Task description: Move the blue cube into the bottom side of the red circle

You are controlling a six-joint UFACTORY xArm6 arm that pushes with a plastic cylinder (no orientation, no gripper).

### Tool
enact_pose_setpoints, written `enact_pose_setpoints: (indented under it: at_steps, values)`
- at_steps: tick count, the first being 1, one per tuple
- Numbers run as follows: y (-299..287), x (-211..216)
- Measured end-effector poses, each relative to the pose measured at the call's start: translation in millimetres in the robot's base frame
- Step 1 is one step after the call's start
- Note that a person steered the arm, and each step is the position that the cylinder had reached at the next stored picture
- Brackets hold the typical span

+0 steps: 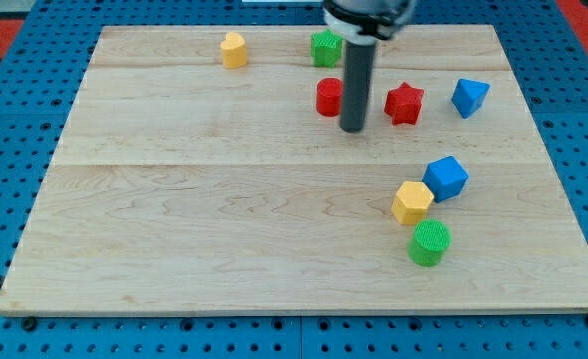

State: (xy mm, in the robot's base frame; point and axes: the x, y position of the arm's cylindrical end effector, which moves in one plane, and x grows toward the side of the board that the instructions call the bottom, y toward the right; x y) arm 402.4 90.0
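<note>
The blue cube (445, 179) sits on the wooden board (194, 219) at the right of middle, touching a yellow cube (412, 202) at its lower left. The red circle (328, 97) lies near the top centre. My tip (352, 129) rests on the board just right of and slightly below the red circle, close to it, and well up and left of the blue cube. The rod partly hides the red circle's right edge.
A green circle (431, 243) sits just below the yellow cube. A red star (404, 103) lies right of my tip, a blue triangular block (469, 96) further right. A green block (325, 47) and a yellow block (234, 49) lie near the top edge.
</note>
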Motion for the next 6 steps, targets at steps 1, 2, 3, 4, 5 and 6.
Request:
enact_pose_setpoints:
  at_steps: [1, 2, 3, 4, 5, 6]
  values:
    - [90, 16]
    - [109, 88]
    - [49, 79]
    - [-51, 34]
    - [-48, 40]
    - [-2, 53]
